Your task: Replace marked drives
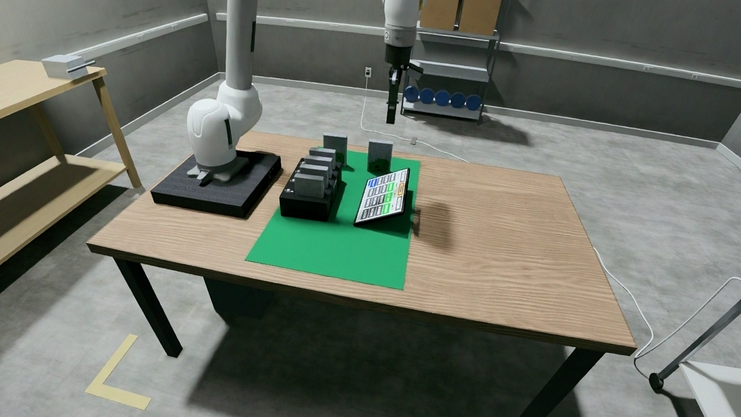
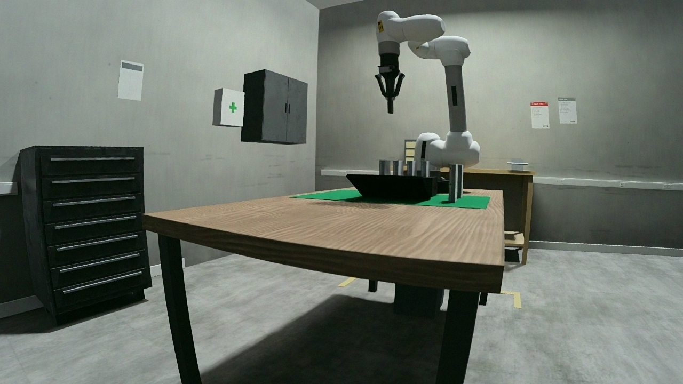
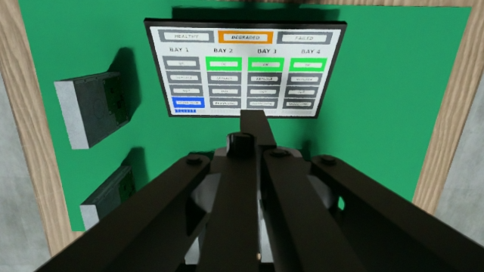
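My gripper is shut and empty, high above the bench mat. The black dock on the mat holds several upright drives, the nearest a grey drive. Two drives stand upright on the mat: one grey drive near the screen, another grey drive behind the dock. The screen shows DEGRADED in orange, green top rows for bays 2, 3 and 4, and a blue bottom row with a partial bar for bay 1. The fingers hide most of the dock in the wrist view.
The arm's black base plate lies left of the dock in the top view. The tilted screen stands right of the dock, its dark back facing the exterior camera. The wooden table extends to the right of the mat.
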